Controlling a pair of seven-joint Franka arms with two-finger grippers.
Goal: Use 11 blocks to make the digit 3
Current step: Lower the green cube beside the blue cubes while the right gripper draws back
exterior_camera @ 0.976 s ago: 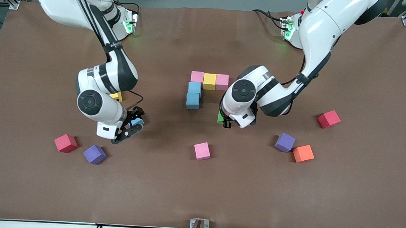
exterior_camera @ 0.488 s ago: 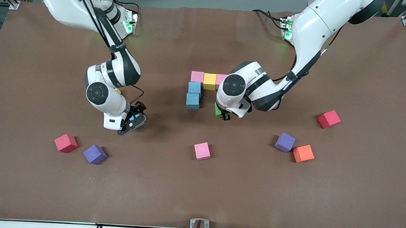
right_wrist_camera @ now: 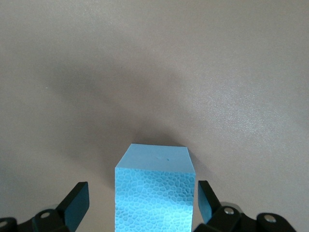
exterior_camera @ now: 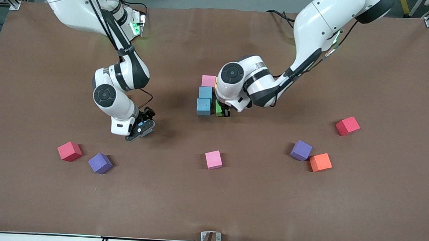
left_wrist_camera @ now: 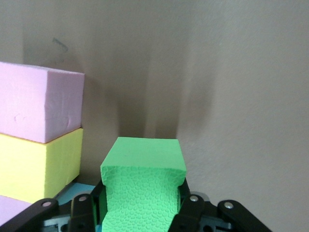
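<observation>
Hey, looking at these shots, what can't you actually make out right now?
- Front view: the left arm's wrist covers the yellow block and the second pink one of the top bar; only the pink block at its end shows.
- Front view: green block mostly hidden by the left gripper.
- Right wrist view: light blue block cut off by the frame edge; whether it rests on the table is unclear.

I count fourteen in all: three pink cubes (exterior_camera: 208,80) (exterior_camera: 213,159) (left_wrist_camera: 38,106), three light blue cubes (exterior_camera: 205,92) (exterior_camera: 204,106) (right_wrist_camera: 154,193), two purple cubes (exterior_camera: 100,163) (exterior_camera: 301,150), two red cubes (exterior_camera: 69,151) (exterior_camera: 347,126), two yellow cubes (left_wrist_camera: 38,164), one green cube (left_wrist_camera: 142,193), one orange cube (exterior_camera: 320,162).
</observation>
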